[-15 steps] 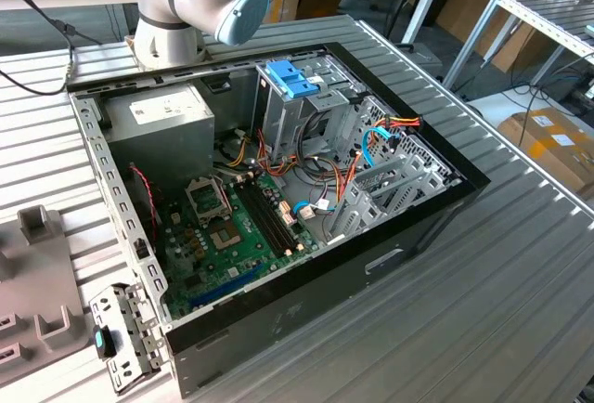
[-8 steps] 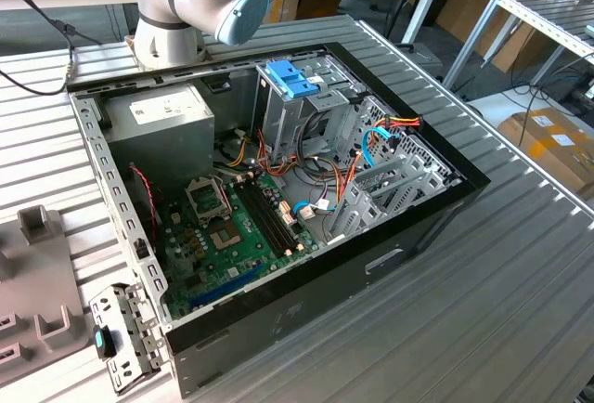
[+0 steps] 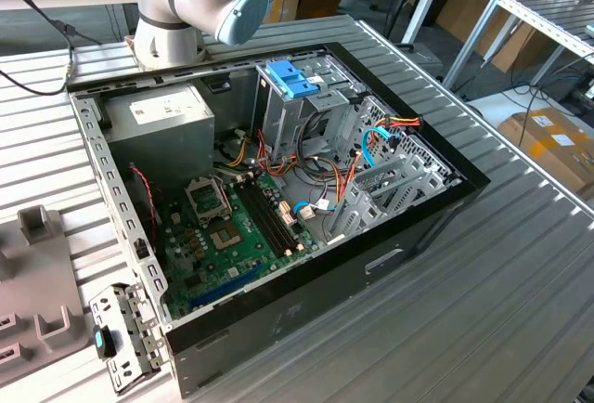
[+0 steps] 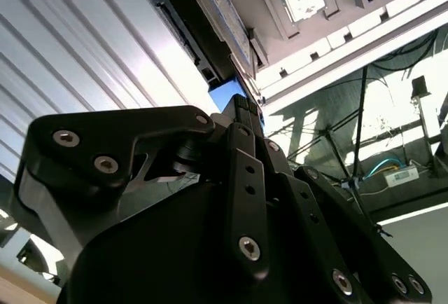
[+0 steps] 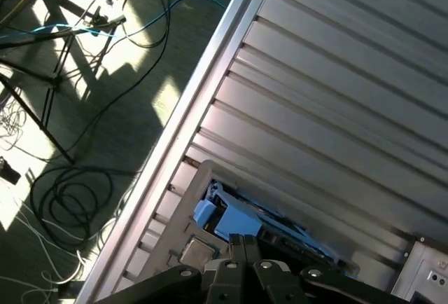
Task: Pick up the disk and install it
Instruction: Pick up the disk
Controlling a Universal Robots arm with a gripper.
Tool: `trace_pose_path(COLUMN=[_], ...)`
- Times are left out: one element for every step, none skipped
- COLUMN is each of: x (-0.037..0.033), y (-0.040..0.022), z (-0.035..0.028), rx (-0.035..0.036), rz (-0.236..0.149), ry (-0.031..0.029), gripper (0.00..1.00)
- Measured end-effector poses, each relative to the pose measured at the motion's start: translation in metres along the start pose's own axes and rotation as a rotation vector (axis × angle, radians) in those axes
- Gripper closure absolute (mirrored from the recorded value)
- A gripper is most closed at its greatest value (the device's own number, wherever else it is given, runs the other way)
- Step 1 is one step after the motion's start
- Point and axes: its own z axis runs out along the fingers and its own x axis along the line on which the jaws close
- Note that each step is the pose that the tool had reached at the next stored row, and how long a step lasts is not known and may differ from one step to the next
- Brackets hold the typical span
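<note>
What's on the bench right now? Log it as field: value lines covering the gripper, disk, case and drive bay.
gripper: gripper at the disk's blue end, seen in both wrist views
disk: disk is dark with blue rails, near the edge of the ribbed table; it is not lifted
case: computer case is open on the table, with the green motherboard exposed
bay: tall grey bay stands upright inside the case, with the blue clip on top
task state: the disk is outside the case, not yet installed
</note>
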Motion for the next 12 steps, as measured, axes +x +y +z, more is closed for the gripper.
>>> trace_pose_path(x=[0.0000, 0.0000, 0.0000, 0.0000, 0.0000, 0.0000, 0.0000, 0.0000, 0.0000, 0.0000, 0.0000, 0.0000], y=[0.0000, 0.0000, 0.0000, 0.0000, 0.0000, 0.0000, 0.0000, 0.0000, 0.0000, 0.0000, 0.0000, 0.0000], z=[0.0001, 0.0001, 0.0002, 0.0002, 0.0003, 0.0004, 0.0004, 0.0004, 0.0003, 0.0004, 0.0004, 0.0004], rx=[-0.0004, -0.0009, -0.0013, -0.0018, -0.0024, -0.0033, -0.0037, -0.0038, -0.0038, -0.0038, -0.0038, -0.0038], rz=[-0.018, -0.038, -0.054, -0.074, -0.099, -0.138, -0.160, -0.165, -0.166, -0.166, -0.166, -0.166], ry=[0.0005, 0.0010, 0.0015, 0.0020, 0.0028, 0.0039, 0.0046, 0.0049, 0.0049, 0.0049, 0.0049, 0.0049], gripper=[0.89, 0.89, 0.89, 0.89, 0.89, 0.89, 0.89, 0.89, 0.89, 0.89, 0.89, 0.89])
